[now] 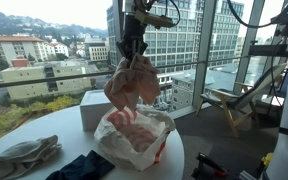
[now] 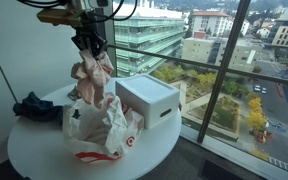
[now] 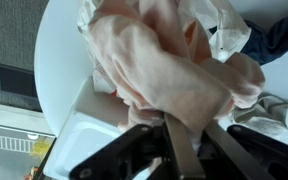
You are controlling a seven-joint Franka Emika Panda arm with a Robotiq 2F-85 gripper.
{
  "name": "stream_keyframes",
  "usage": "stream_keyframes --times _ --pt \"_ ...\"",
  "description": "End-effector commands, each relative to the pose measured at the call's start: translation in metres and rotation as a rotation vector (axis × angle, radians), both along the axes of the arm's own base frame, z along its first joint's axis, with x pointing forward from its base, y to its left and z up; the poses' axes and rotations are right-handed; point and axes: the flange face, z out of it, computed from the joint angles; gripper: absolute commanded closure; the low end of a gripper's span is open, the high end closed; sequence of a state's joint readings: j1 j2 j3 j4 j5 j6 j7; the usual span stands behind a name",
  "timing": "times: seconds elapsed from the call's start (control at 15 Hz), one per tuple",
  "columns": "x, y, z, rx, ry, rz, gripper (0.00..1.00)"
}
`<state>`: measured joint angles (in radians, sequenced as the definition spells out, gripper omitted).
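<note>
My gripper (image 1: pixel 133 57) is shut on a pale pink cloth (image 1: pixel 131 85) and holds it hanging above a white plastic bag with red print (image 1: pixel 134 135) on the round white table (image 1: pixel 169 165). In the other exterior view the gripper (image 2: pixel 90 50) holds the pink cloth (image 2: pixel 92 78) over the bag (image 2: pixel 96 130). In the wrist view the cloth (image 3: pixel 169 65) fills the frame, pinched between the two fingers (image 3: pixel 189 140), with the bag (image 3: pixel 224 25) below it.
A white box (image 2: pixel 149 100) stands on the table beside the bag, also seen in an exterior view (image 1: pixel 94 108). A dark blue garment (image 1: pixel 79 166) and a grey cloth (image 1: pixel 24 156) lie on the table. Floor-to-ceiling windows (image 2: pixel 224 70) stand close by.
</note>
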<state>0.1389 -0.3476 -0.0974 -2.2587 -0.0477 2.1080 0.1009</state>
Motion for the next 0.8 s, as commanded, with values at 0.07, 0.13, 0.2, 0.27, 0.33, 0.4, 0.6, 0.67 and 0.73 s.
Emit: stream_keyframes --times 0.07,0.13,0.2,0.27,0.33,0.4,0.6,0.67,0.73 --pt "-0.023 -0.002 -0.036 0.037 0.183 -0.007 0.96" --pt "-0.027 0.002 -0.046 0.031 0.229 -0.007 0.96" --pt "-0.031 0.005 -0.055 0.026 0.273 -0.005 0.96" --pt "-0.034 0.010 -0.063 0.012 0.307 -0.001 0.97" --pt "-0.037 0.015 -0.071 -0.011 0.339 0.000 0.97" --pt "-0.039 0.021 -0.079 -0.017 0.383 0.006 0.97" --pt "-0.041 0.041 -0.105 -0.106 0.421 0.001 0.95" --pt "-0.038 0.046 -0.112 -0.145 0.400 0.000 0.95" --pt "-0.036 0.050 -0.117 -0.196 0.372 0.008 0.95"
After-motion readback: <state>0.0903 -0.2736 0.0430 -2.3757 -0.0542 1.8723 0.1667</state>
